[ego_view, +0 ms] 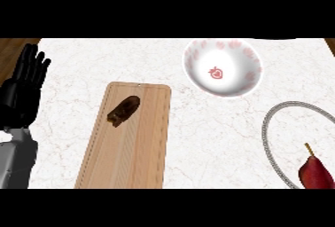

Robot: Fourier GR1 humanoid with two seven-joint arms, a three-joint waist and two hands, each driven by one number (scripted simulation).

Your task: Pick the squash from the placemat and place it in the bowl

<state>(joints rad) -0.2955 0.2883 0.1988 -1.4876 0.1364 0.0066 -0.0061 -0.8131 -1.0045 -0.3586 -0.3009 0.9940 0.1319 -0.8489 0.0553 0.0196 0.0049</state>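
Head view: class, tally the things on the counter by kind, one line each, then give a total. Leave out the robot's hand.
Wooden board: 1
Dark brown food item on the board: 1
White bowl with red pattern: 1
Plate with grey rim: 1
Red pear: 1
Total: 5

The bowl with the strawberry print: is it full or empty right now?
Empty. The bowl shows only its white inside and strawberry print; nothing lies in it.
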